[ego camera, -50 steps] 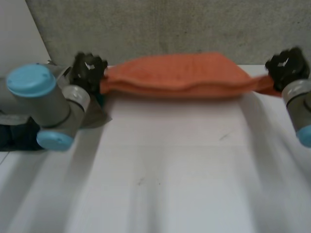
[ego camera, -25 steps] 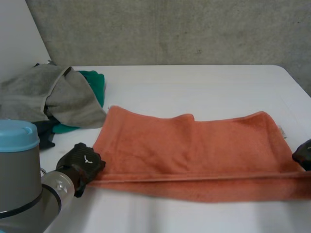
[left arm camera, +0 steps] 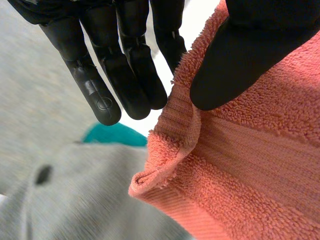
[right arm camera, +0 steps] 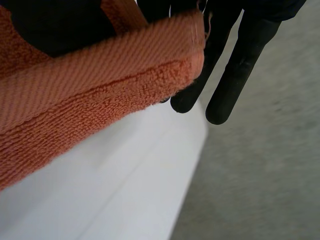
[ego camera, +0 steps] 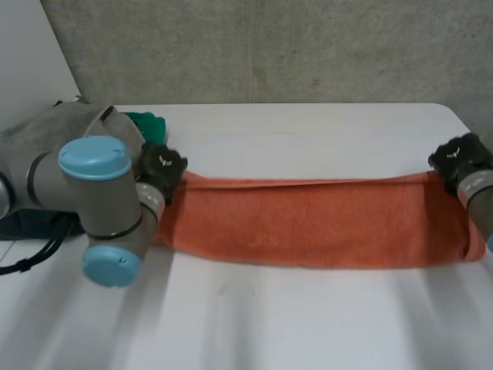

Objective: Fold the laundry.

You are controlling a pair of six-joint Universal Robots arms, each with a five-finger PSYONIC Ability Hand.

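- The orange terry towel hangs over the white table as a long folded band stretched between the two hands, with its far long edge doubled over
- It looks soft, limp and light, and its thick pile should give a sure, non-slip hold; having no stiffness of its own, any unheld part would likely sag or drag on the table
- The woven hem bands at the short ends look flatter and firmer than the pile, so the end corners seem the best places to take hold: tension between them should hold the layers aligned
- The left hand is at one end corner and grasps it: in the left wrist view the thumb presses the hem against the nearly straight fingers, and the cloth bunches just past the thumb tip
- The right hand is at the opposite end corner and also grasps the towel: its thumb lies over the ribbed hem and its fingers reach out past the edge behind it
- Both arms reach forward with their wrists low over the table
- Just beyond the left hand's fingertips lie a rumpled grey cloth and a teal green cloth, probably laundry waiting its turn
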